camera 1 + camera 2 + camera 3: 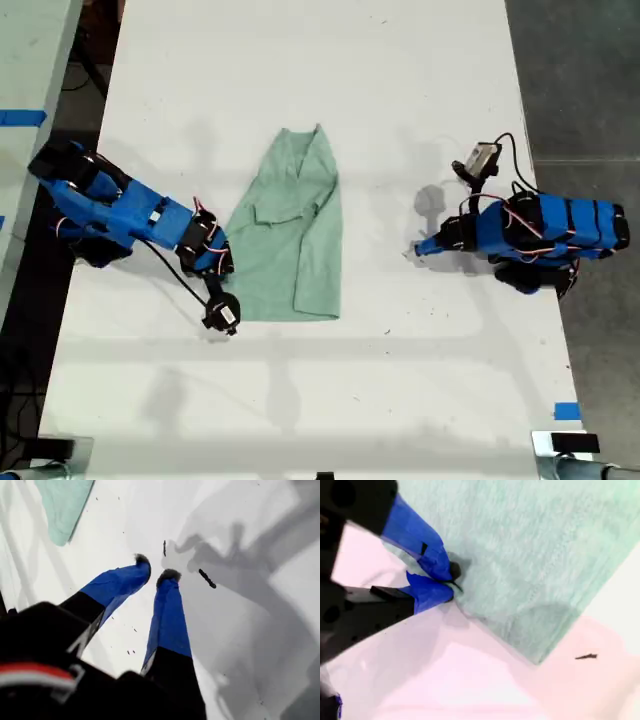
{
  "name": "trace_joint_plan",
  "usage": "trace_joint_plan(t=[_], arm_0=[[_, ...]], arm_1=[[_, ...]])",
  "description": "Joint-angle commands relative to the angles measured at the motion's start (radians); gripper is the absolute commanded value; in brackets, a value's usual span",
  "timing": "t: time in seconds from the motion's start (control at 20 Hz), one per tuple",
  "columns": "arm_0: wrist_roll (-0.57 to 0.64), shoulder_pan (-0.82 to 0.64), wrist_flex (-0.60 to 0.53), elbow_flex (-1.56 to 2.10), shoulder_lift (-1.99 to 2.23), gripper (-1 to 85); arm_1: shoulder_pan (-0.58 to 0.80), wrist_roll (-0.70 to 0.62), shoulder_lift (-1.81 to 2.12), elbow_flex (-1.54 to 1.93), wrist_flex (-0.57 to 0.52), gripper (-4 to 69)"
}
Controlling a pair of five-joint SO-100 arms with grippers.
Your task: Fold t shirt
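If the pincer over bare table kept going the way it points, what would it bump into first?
My first pincer points toward the t shirt across bare white table. Nothing lies between them, but it's angled downward, so it could be the tabletop first or the shirt's edge; depth is unclear.

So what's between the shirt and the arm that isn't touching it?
Only bare white table between the shirt and my first end effector, per the exterior view.

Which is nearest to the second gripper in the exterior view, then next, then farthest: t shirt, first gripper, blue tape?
1. t shirt: at my second gripper, centre.
2. first gripper: beyond the shirt, toward the view's right.
3. blue tape: lower right corner of that view.
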Motion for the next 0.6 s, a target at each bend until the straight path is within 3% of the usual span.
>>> trace_joint_plan(t=[0.0,0.15,0.3,0.55], arm_0=[[0.015,-0.02,0.132,-0.06,0.029,0.0],[0.083,-0.043,0.379,-0.27,0.058,0.0],[0.282,-0.1,0.411,-0.408,0.081,0.0],[0.509,-0.199,0.413,-0.667,-0.052,0.0]], arm_1=[[0.008,-0.005,0.008,0.058,0.002,6.7],[0.008,-0.005,0.008,0.058,0.002,6.7],[0.008,-0.005,0.008,0.058,0.002,6.7],[0.008,-0.005,0.008,0.058,0.002,6.7]])
